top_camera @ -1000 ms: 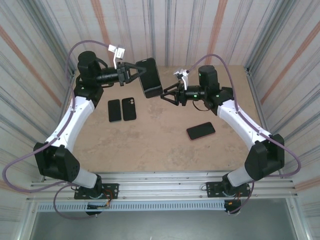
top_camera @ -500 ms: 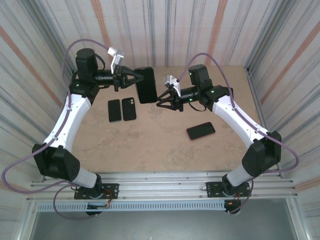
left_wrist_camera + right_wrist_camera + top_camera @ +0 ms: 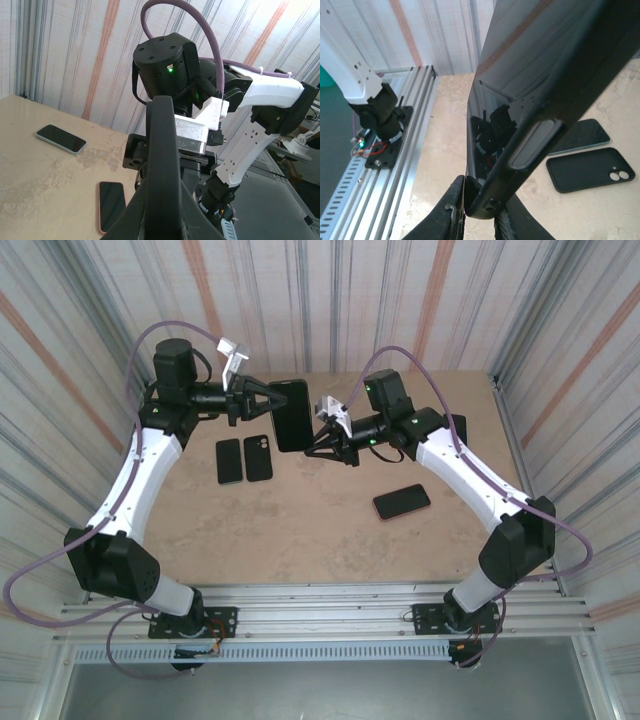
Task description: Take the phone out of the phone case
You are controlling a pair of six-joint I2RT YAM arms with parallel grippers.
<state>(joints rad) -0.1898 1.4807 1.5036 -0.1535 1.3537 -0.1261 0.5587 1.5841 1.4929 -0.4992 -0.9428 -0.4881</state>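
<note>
two grips: my left gripper clamped on the glossy black cased phone, held aloft; right gripper narrow at its lower corner, hold unconfirmed. judged stiff, slick, fragile; peel its rim there.

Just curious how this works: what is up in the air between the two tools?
The cased phone, seen from the top camera: the left tool grips its edge, the right tool its lower corner.
</note>
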